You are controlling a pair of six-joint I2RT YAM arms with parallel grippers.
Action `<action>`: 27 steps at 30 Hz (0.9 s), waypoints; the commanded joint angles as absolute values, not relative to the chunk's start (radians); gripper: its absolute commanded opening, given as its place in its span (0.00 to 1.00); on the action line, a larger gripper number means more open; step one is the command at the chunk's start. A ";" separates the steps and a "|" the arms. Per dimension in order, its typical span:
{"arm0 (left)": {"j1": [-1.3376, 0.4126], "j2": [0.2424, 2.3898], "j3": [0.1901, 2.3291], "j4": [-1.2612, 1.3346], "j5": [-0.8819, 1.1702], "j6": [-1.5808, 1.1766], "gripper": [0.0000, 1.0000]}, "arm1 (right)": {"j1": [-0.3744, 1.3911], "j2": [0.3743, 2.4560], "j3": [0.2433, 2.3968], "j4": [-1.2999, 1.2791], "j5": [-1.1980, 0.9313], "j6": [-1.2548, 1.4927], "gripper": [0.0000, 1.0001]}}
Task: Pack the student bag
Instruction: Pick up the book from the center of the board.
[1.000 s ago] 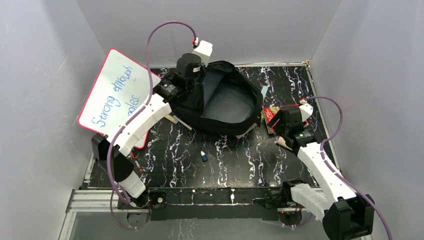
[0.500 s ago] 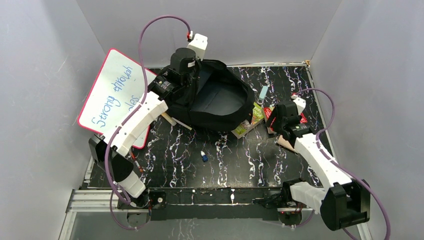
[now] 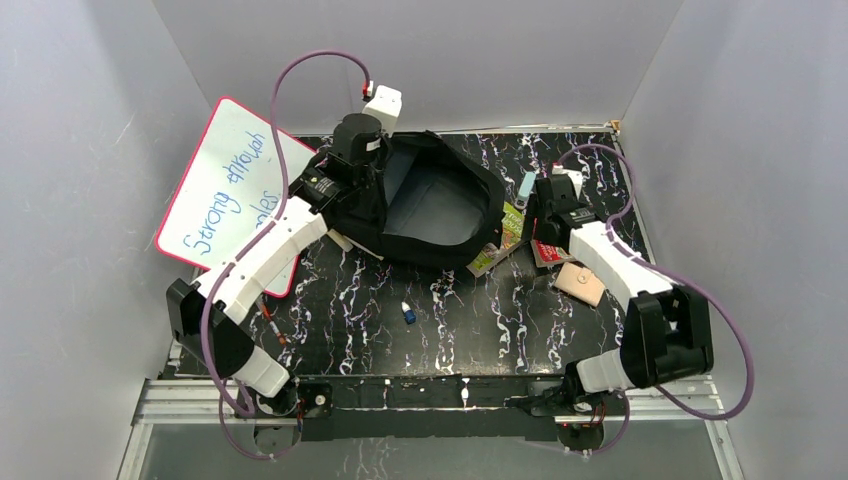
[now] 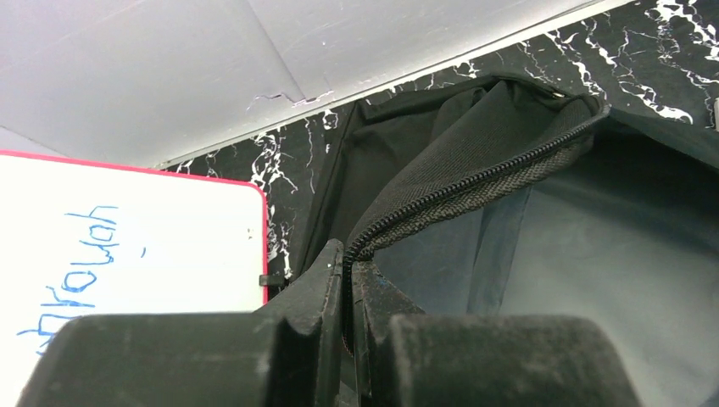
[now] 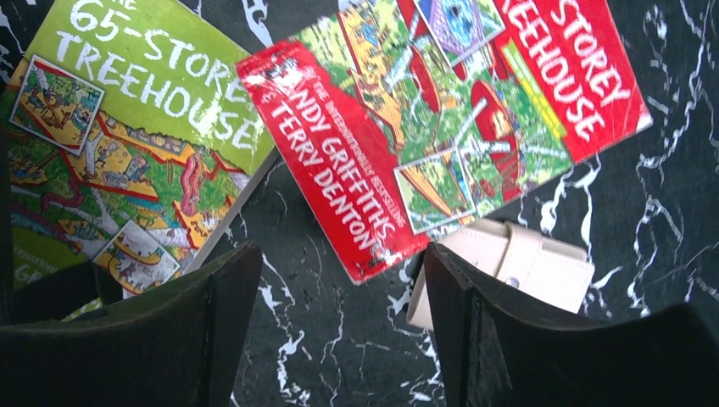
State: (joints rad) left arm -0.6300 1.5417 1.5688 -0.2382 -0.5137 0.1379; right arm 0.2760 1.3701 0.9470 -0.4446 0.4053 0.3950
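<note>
From above, the left tool [image 3: 372, 180] sits on the left rim of the student bag [image 3: 440, 205], which lies open on the table [image 3: 450, 310] between the 2 tools; the right tool [image 3: 541, 222] hangs just beside its other rim.

Left wrist: that tool pinches the bag's zipper edge.

Right wrist: jaws spread wide above a red book [image 5: 441, 127], green book [image 5: 127, 127] and beige wallet [image 5: 526, 271].

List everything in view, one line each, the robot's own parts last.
student bag: one, black, open, far middle of the table
whiteboard: one, white with red rim and blue writing, leaning at the left wall
green book: one, green, by the bag's right side
red book: one, red, right of the green book
pouch: one, beige, at the red book's near corner
small item: one, blue and white, table centre
table: one, black with white marbling
left gripper: one, black, shut on the bag's zipper edge
right gripper: one, black, open above the books
</note>
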 commanded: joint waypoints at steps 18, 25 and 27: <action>-0.589 1.407 1.452 -0.117 -0.520 0.109 0.00 | 0.369 1.700 1.107 -0.444 0.575 0.014 0.76; -0.574 1.398 1.435 -0.116 -0.496 0.095 0.00 | 0.438 1.774 1.079 -0.351 0.726 -0.055 0.75; -0.570 1.392 1.431 -0.113 -0.493 0.094 0.00 | 0.453 1.787 1.066 -0.319 0.757 -0.066 0.75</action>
State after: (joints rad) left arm -0.5858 1.4754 1.4452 -0.1642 -0.4812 0.1074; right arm 0.4232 1.7718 1.0660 -0.4149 0.6403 -0.0074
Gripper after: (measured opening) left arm 0.022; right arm 0.751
